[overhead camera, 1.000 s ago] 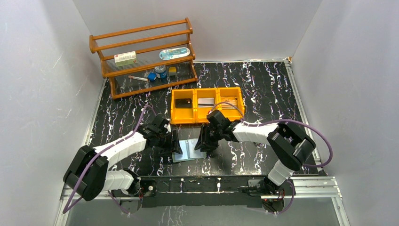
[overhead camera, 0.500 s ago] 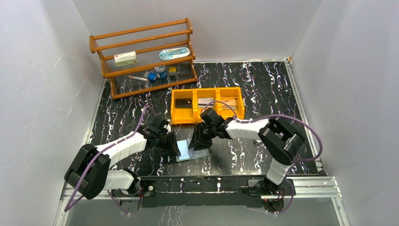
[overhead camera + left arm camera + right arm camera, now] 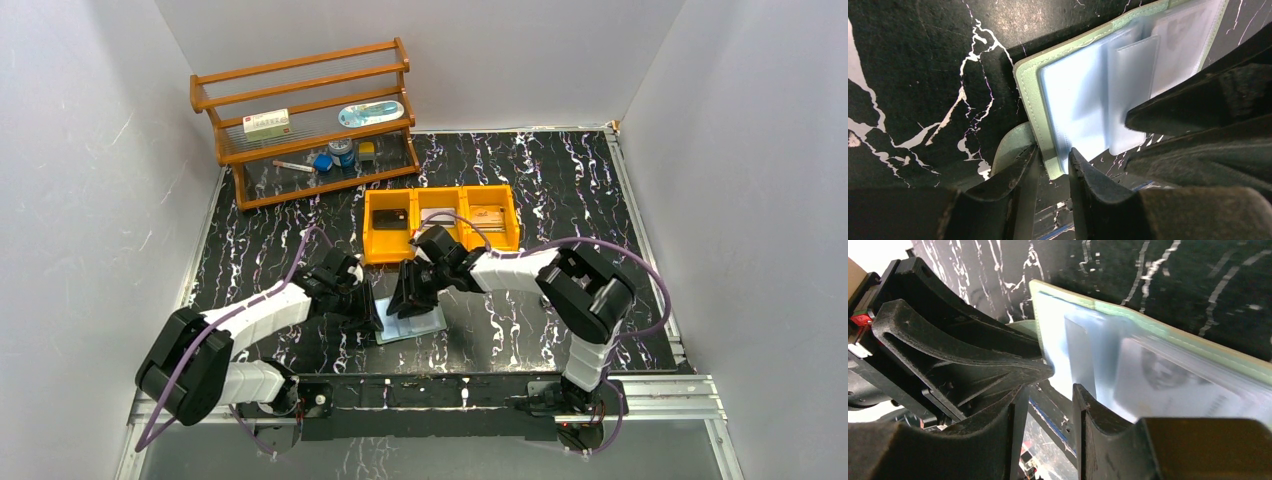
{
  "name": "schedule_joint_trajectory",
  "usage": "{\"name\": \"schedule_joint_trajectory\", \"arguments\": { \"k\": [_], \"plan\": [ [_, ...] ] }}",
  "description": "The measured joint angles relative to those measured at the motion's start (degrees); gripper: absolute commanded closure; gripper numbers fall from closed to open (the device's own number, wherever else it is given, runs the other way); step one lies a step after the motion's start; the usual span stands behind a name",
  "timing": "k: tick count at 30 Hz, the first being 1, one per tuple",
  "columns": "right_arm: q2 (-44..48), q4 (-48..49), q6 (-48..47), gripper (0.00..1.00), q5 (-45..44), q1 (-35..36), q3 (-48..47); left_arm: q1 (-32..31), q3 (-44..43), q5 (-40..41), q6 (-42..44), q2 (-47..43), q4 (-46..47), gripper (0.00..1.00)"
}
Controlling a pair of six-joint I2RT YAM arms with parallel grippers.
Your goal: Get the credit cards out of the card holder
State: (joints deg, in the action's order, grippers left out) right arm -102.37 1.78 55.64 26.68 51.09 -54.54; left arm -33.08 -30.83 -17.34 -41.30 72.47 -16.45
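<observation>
the left gripper (image 3: 1053,150) pinches the 9 o'clock edge of a thin, flat, pale teal-grey card holder (image 3: 1083,100), one black finger on the green cover's outer side and the other on the bluish clear plastic sleeves inside. a curved green flap (image 3: 1010,145) of the same material shows just behind the outer finger.

the right gripper (image 3: 1050,386) comes in from the holder's 12 o'clock side with its jaws standing apart, its tips at the clear sleeves close to the left gripper's fingers. whether they touch a sleeve cannot be told. the holder lies open and tilted, its gripped edge raised off the black, white-veined marble-pattern table (image 3: 560,180). it sits near the table's 6 o'clock edge, between the two arms.

through one sleeve a pale credit card (image 3: 1168,375) with a faint printed face shows, blurred, inside the holder.

just beyond the holder at 12 o'clock stands an orange plastic bin (image 3: 382,254) with three compartments in a row. a silvery card (image 3: 437,213) lies in the middle one, partly behind the right arm, and a tan card (image 3: 487,216) in the 3 o'clock one. the 9 o'clock compartment holds something dark that cannot be made out.

at the table's 11 o'clock corner is a brown wooden three-tier rack (image 3: 300,70) carrying a white box (image 3: 266,123), a pale oval blister pack and a few small jars.
</observation>
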Motion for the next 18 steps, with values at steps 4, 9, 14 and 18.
{"name": "schedule_joint_trajectory", "arguments": {
  "k": [4,9,14,18],
  "plan": [
    [-2.1,2.0,0.1,0.54,2.6,1.2,-1.6,0.0,0.0,0.2,-0.5,-0.7,0.0,0.74],
    [-2.9,5.0,0.8,0.54,5.5,2.5,-2.2,0.0,0.3,1.3,-1.3,-2.9,-0.4,0.74],
    [-2.4,5.9,1.0,0.50,6.4,2.7,-2.3,0.0,0.5,2.0,-1.8,-3.7,-0.5,0.73],
    [2.2,-2.4,-1.5,0.47,-3.1,2.6,-2.4,0.0,0.5,2.1,-2.0,-3.7,-0.7,0.74]
  ]
}}
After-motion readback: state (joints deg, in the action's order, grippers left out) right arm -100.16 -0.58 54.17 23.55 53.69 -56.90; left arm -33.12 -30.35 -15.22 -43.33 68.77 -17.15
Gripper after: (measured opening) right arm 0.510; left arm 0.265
